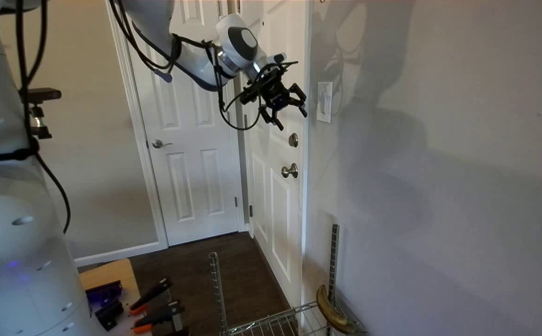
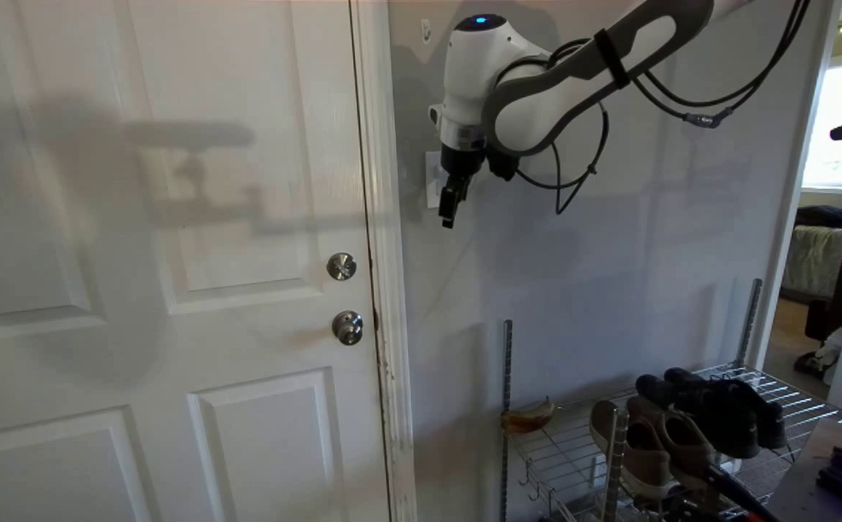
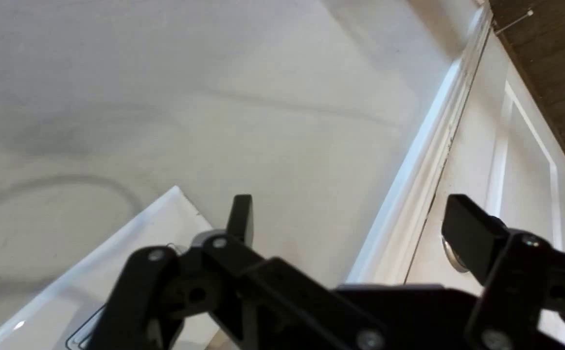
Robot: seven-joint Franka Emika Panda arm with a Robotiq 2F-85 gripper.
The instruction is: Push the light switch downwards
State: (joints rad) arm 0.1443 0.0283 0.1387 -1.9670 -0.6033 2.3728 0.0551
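The light switch point(image 1: 325, 103) is a white upright plate on the grey wall beside the door frame. In an exterior view point(image 2: 432, 181) my gripper partly covers it. In the wrist view its plate point(image 3: 93, 272) fills the lower left, tilted, and a finger hides much of its middle. My gripper point(image 1: 293, 121) is black, with its fingers spread wide and nothing between them. It points down and toward the wall; its tips point(image 2: 448, 223) show just below the plate in that view. In the wrist view the fingertips point(image 3: 349, 209) stand apart, with wall and door frame behind them.
A white door with a deadbolt point(image 1: 293, 140) and a round knob point(image 1: 289, 171) stands beside the switch. Its frame point(image 2: 381, 217) runs along the wall. Below is a wire shelf point(image 2: 566, 453) with a banana point(image 2: 528, 417) and several shoes point(image 2: 653, 435). Clamps point(image 1: 159, 313) lie near the robot's base.
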